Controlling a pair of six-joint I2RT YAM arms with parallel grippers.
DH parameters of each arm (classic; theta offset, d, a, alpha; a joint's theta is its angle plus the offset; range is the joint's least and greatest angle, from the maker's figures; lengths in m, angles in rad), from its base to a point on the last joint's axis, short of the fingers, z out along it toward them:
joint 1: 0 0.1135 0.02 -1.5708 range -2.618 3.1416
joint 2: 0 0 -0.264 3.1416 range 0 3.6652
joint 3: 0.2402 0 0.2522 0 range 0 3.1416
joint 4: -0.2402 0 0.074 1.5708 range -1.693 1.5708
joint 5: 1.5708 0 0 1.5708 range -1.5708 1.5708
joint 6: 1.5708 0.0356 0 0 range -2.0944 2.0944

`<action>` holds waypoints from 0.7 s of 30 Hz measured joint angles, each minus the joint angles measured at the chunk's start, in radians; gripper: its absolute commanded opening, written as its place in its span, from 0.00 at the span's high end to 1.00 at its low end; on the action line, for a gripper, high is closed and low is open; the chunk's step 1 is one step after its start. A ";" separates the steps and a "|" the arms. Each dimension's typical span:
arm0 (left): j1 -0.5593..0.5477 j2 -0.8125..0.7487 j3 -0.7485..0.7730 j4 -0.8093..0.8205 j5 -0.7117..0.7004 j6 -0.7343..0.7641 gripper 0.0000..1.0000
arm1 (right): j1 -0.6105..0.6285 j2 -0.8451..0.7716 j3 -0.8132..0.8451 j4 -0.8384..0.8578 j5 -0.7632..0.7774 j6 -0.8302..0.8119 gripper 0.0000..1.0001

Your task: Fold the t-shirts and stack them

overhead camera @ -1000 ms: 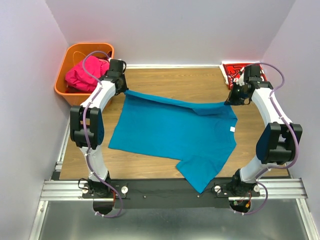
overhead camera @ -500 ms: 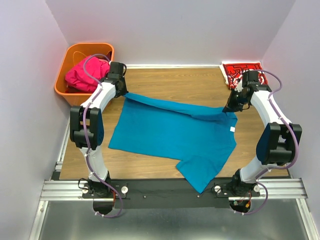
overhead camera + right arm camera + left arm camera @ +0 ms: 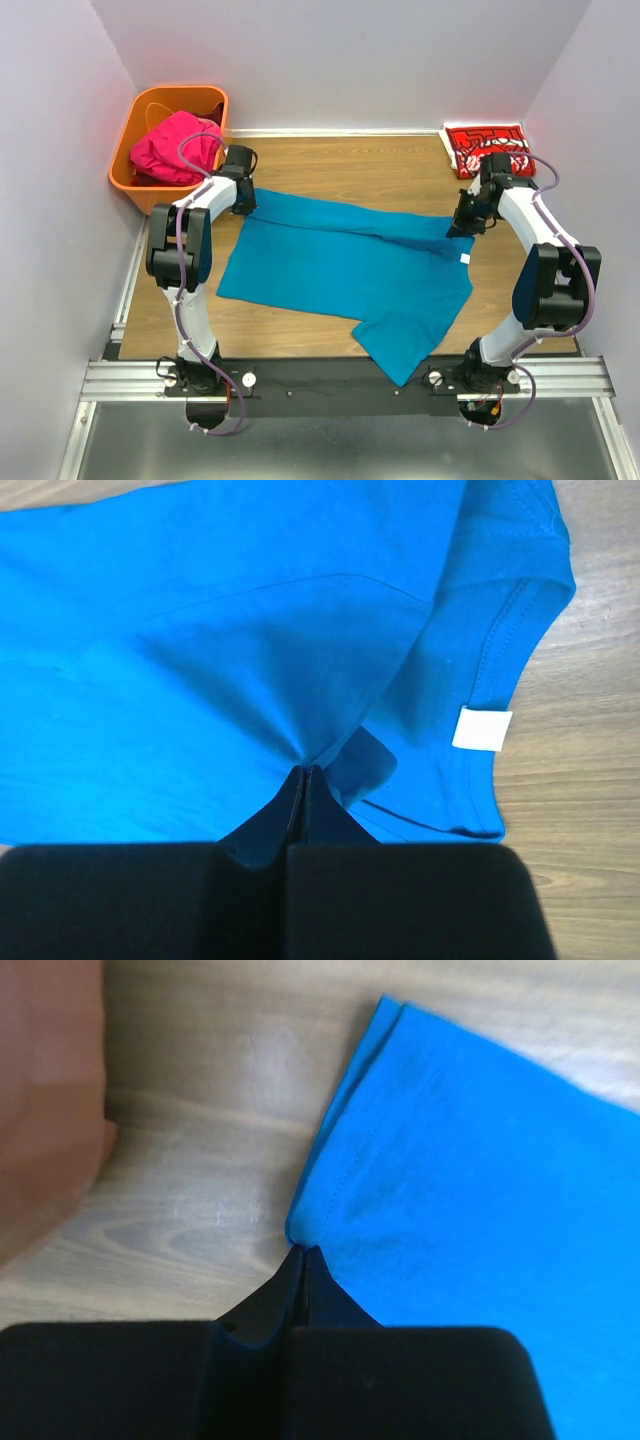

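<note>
My left hand [image 3: 303,1252] pinches the far left corner of the blue shirt [image 3: 340,265]. My right hand [image 3: 303,772] pinches its far right edge. The rest lies flat on the bench [image 3: 350,165], nearer to me.

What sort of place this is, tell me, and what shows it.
Probably a robot lab cell, not a home: blank walls box in the table, two arms are bolted to a metal rail, and a teal shirt lies spread between them.
</note>
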 measured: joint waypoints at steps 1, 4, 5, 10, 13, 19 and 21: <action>0.000 0.000 -0.011 0.002 0.000 0.000 1.00 | 0.000 0.000 -0.004 0.001 0.003 0.000 1.00; 0.000 0.000 -0.033 0.005 0.000 -0.001 1.00 | 0.000 0.000 -0.023 0.003 0.015 0.000 1.00; 0.000 0.000 -0.037 0.008 0.000 -0.001 1.00 | 0.000 0.000 -0.028 0.005 0.018 0.000 0.99; 0.000 0.000 -0.038 0.018 -0.001 -0.001 1.00 | 0.000 0.002 -0.046 0.006 0.028 0.001 1.00; 0.000 0.000 -0.039 0.018 -0.001 -0.001 0.95 | 0.000 0.002 -0.046 0.010 0.029 0.001 1.00; 0.000 -0.010 -0.042 0.016 -0.008 -0.013 0.56 | 0.000 0.002 -0.045 0.010 0.029 0.001 0.99; 0.000 -0.029 -0.046 0.015 -0.009 -0.016 0.43 | 0.000 0.002 -0.045 0.010 0.029 0.002 0.86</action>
